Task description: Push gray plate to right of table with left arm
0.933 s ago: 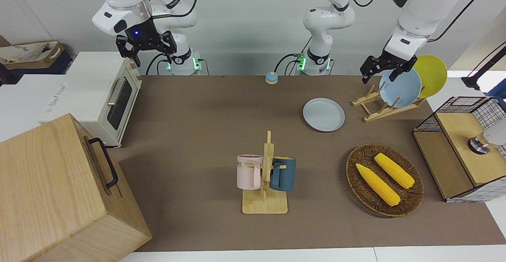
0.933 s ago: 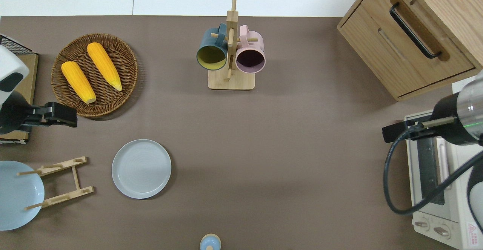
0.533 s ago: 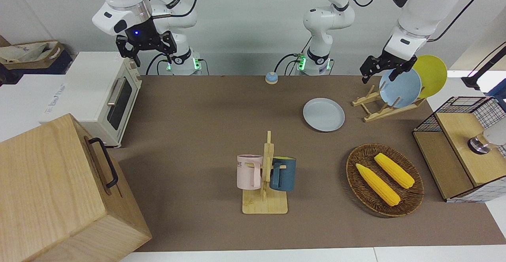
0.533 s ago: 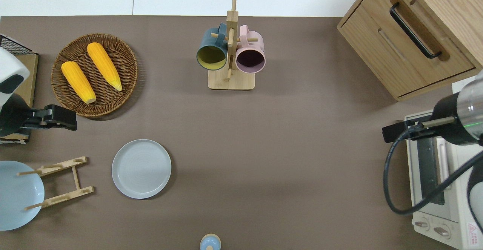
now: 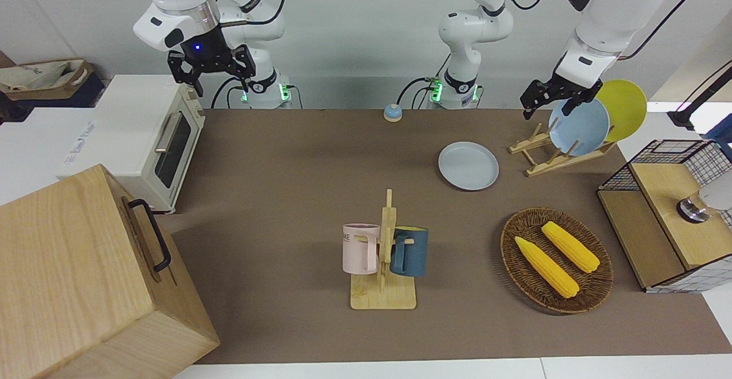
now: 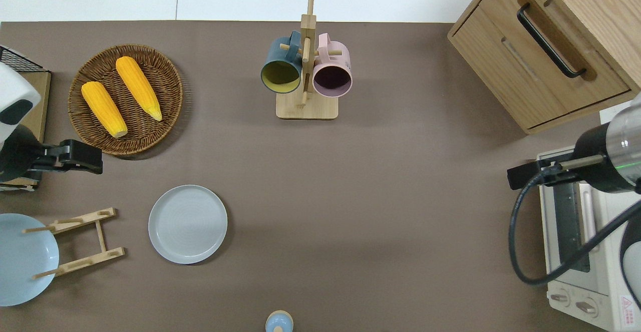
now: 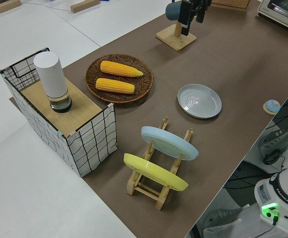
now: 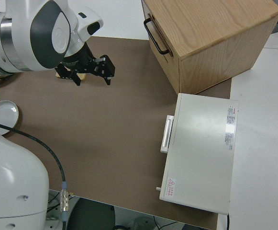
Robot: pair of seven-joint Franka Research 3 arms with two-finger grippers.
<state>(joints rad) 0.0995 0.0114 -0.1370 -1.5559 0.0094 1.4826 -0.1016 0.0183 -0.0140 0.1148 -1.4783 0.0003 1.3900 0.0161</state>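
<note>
Lower left of centre in the overhead view, the gray plate (image 6: pixel 188 224) lies flat on the table (image 6: pixel 380 212), untouched. Bare brown surface runs from its rim toward the right arm's end, as far as the white toaster oven (image 6: pixel 581 252) at the frame's lower right. A small blue bell (image 6: pixel 279 322) sits at the bottom edge, nearer the robots than the plate. Beside the plate, toward the left arm's end, stands a wooden dish rack (image 6: pixel 82 242) carrying a sky-blue plate (image 5: pixel 579 127) and a yellow plate (image 5: pixel 626 107). Farther up the frame sit a wicker basket (image 6: pixel 165 71) with two corn cobs (image 6: pixel 120 94) and a mug tree (image 6: pixel 306 71); a wooden cabinet (image 6: pixel 546 41) fills the upper right. The left gripper (image 6: pixel 82 155) hangs in the air at mid-left, over bare table between basket and rack, holding nothing, fingers apart. The right arm is parked, its gripper (image 5: pixel 211 70) spread open.
</note>
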